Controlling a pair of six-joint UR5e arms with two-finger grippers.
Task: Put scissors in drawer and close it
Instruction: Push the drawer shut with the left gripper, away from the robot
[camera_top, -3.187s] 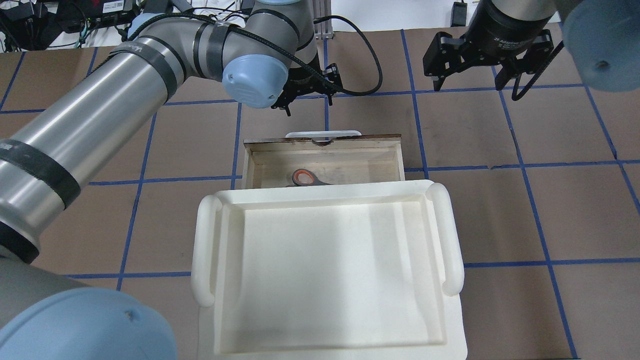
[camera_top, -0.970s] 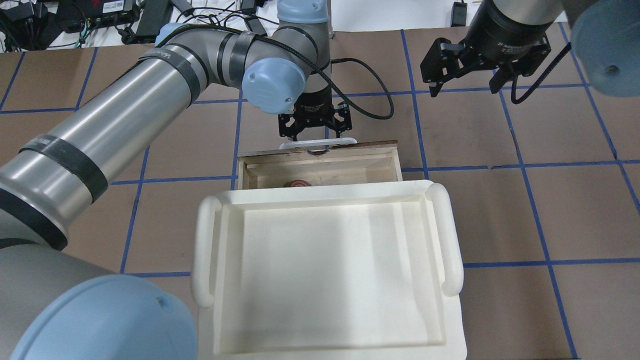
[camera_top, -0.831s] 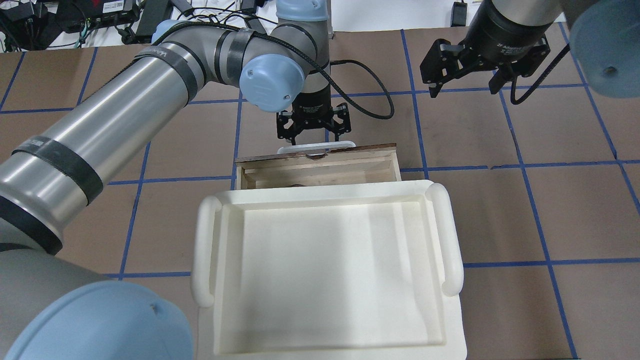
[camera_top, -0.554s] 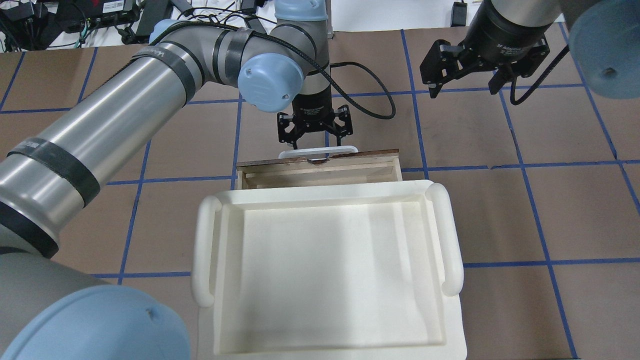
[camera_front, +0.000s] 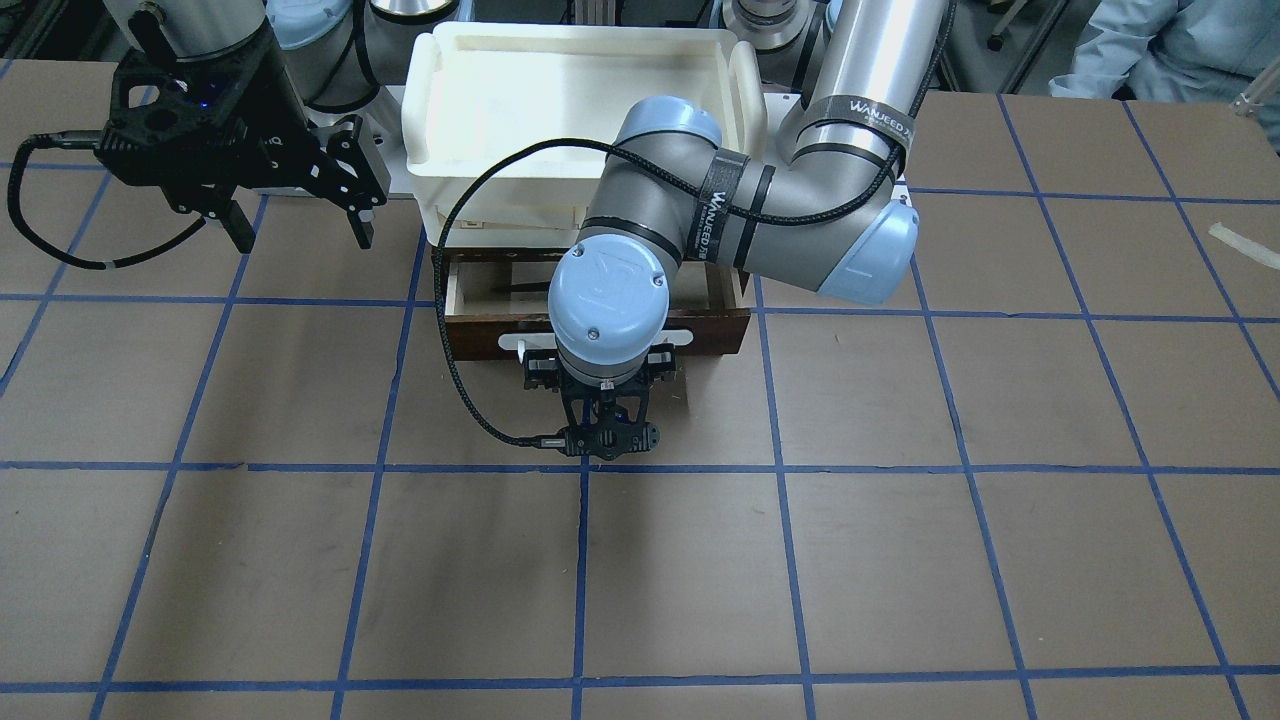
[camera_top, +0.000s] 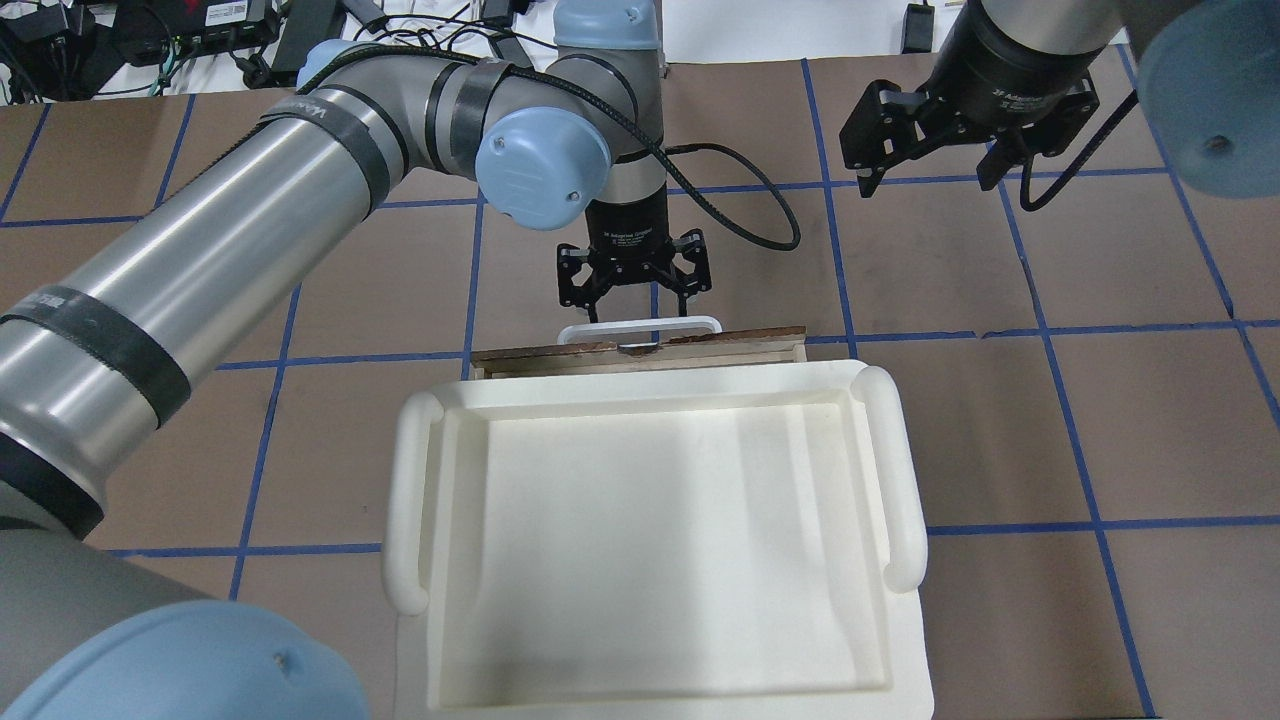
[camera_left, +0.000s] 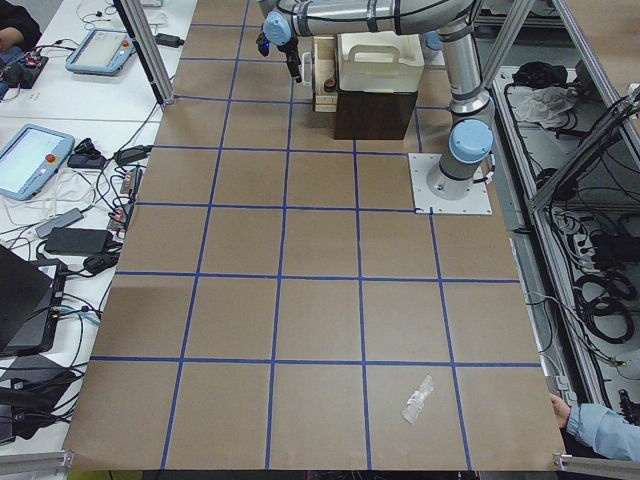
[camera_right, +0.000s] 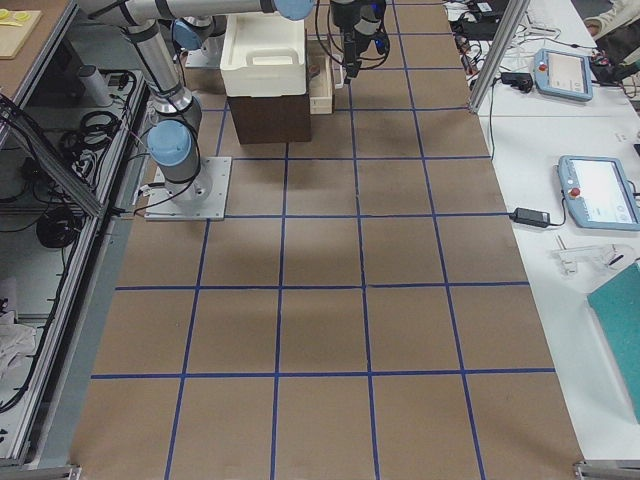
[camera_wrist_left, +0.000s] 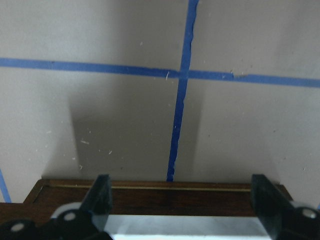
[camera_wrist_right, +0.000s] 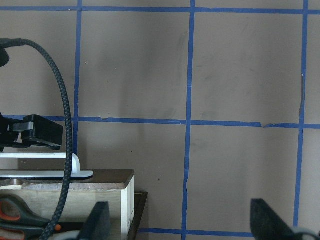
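The drawer (camera_top: 740, 341) has slid further in under the cream tray (camera_top: 402, 500); only a narrow strip still sticks out. The scissors (camera_wrist_right: 17, 205) lie inside it. Just beyond, the left gripper (camera_top: 636, 305) is up against the white handle (camera_top: 640, 324), fingers spread apart. Farther off, the right gripper (camera_top: 928, 170) hangs with its jaws wide, holding nothing.

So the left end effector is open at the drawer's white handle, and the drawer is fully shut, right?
Not fully shut. The exterior front-facing view shows the drawer jutting out from under the tray, a strip of its pale inside showing. The left end effector is indeed open at the white handle.
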